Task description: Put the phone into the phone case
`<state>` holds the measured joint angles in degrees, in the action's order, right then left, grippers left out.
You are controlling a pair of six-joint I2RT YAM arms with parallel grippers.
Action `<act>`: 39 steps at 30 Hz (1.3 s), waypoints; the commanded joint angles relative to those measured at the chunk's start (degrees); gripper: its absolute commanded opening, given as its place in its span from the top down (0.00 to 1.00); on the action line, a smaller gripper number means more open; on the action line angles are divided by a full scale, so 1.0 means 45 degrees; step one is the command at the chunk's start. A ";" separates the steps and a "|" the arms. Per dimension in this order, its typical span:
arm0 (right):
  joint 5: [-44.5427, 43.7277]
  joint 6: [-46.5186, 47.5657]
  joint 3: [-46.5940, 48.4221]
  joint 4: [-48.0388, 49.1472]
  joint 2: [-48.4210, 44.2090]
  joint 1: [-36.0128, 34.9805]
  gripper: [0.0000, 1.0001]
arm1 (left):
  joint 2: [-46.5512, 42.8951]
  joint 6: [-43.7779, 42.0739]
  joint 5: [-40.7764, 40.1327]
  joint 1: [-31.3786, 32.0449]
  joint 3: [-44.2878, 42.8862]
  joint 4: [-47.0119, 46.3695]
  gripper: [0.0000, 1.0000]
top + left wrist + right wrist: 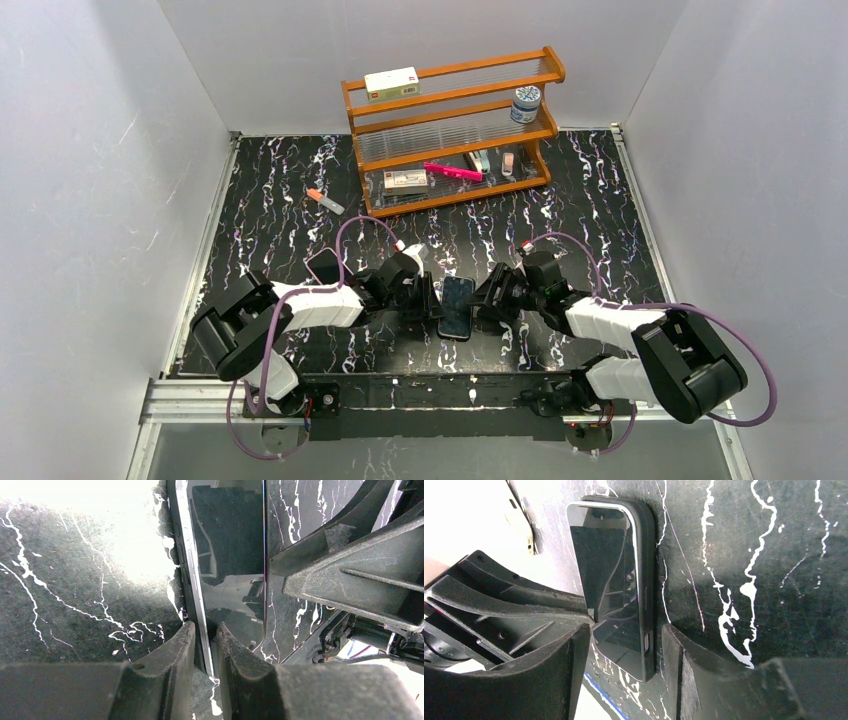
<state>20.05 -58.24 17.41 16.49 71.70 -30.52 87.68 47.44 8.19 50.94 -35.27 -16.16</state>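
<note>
The phone [456,307] lies flat on the marbled mat between my two grippers, glossy screen up. In the right wrist view the phone [611,580] sits inside the black phone case [650,575], whose wall wraps its far end and right side. My left gripper [205,640] is shut on the phone's long left edge, with the pale rim [196,580] and the case wall pinched between the fingers. My right gripper [624,650] is open at the phone's long right edge. In the top view the left gripper [425,300] and right gripper [490,300] face each other across the phone.
A wooden rack [452,130] stands at the back with boxes, a jar and a pink marker on its shelves. An orange-capped pen [325,200] lies left of it. A small dark flat thing [322,265] rests by the left arm. Grey walls enclose the mat.
</note>
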 commanded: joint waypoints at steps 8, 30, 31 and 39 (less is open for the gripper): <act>0.0623 -0.0935 0.0320 0.1975 0.1118 -0.0438 0.35 | 0.0601 -0.0100 0.0358 0.0029 0.0218 -0.0480 0.86; 0.2151 -0.2462 -0.0800 0.7075 0.1964 -0.0425 0.50 | -0.0010 0.0456 0.0736 0.0034 0.1101 -0.1464 0.85; 0.2178 -0.2402 -0.0770 0.7077 0.2107 -0.0432 0.52 | -0.0012 0.0550 0.0808 0.0046 0.1133 -0.1615 0.85; 0.2430 -0.1964 -0.0546 0.6876 0.3278 -0.0424 0.75 | -0.0072 0.0517 0.0917 0.0033 0.1117 -0.1703 0.84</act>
<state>26.04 -67.59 12.32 41.50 84.64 -31.24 86.91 49.71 10.13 50.00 -31.33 -23.38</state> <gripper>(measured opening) 0.315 0.153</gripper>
